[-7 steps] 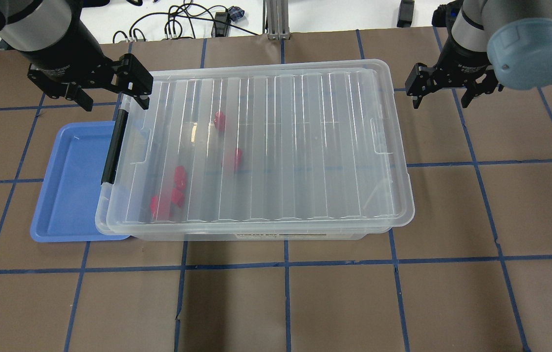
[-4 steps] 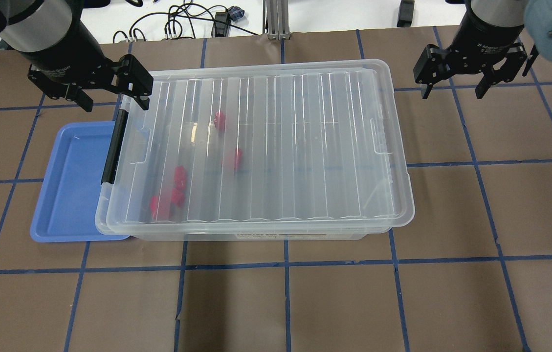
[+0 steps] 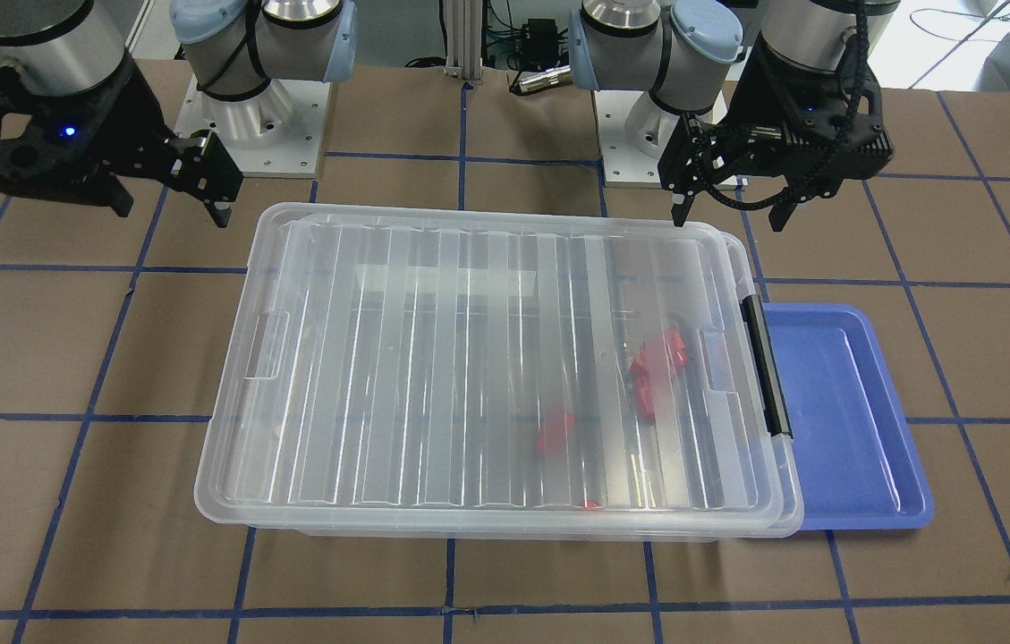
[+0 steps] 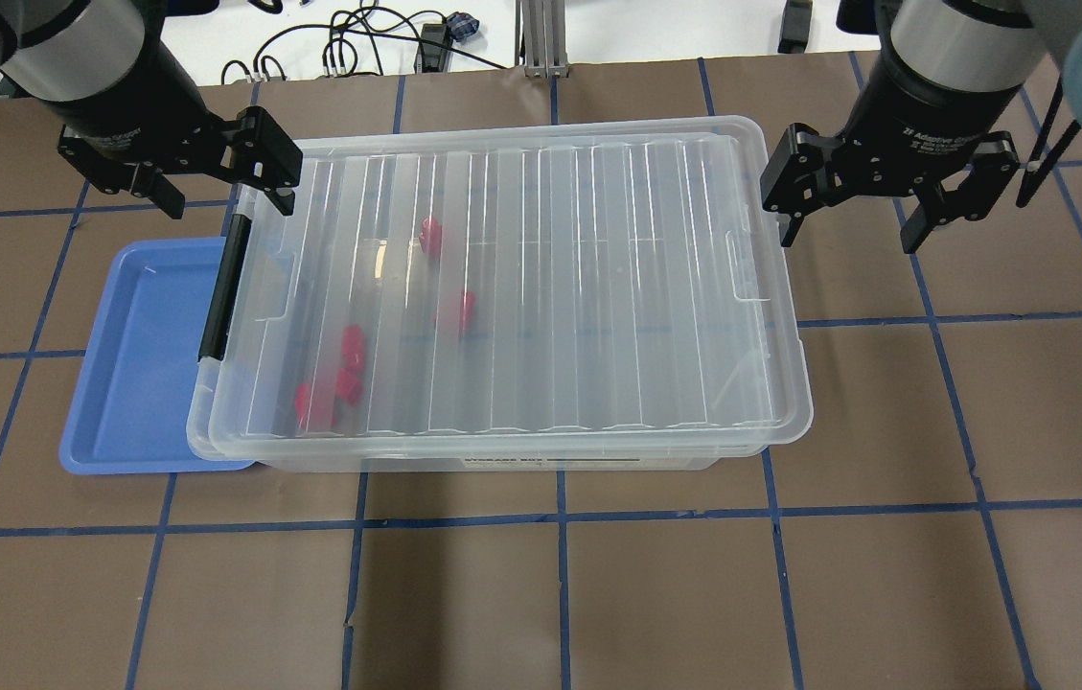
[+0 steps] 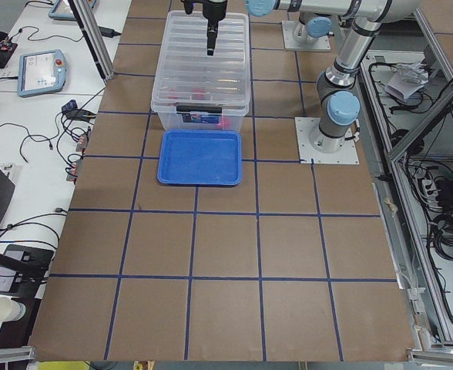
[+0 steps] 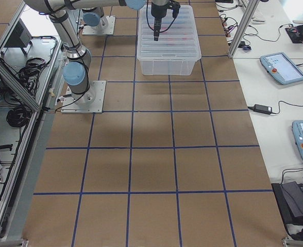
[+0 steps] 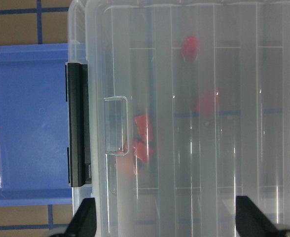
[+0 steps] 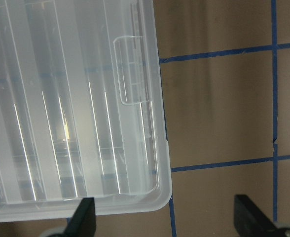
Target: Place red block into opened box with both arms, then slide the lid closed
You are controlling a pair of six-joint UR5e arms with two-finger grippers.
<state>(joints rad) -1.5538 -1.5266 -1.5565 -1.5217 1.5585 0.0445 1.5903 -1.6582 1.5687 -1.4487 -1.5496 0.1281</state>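
Red blocks (image 4: 352, 347) inside box (image 4: 588, 464), under lid (image 4: 598, 287). Lid long axis 9–3 o'clock, overhead view. Left gripper (image 4: 227, 201) fingers apart, empty, at lid's 10 o'clock corner. Right gripper (image 4: 850, 238) apart, empty, at 2 o'clock corner. Judged equally near.

Bright, even overhead light. Glare streaks the large ribbed clear plastic lid (image 4: 550, 287); faint shadows cross the brown surface (image 4: 886, 594). Black fingers (image 8: 83, 217) in wrist views are blurred.
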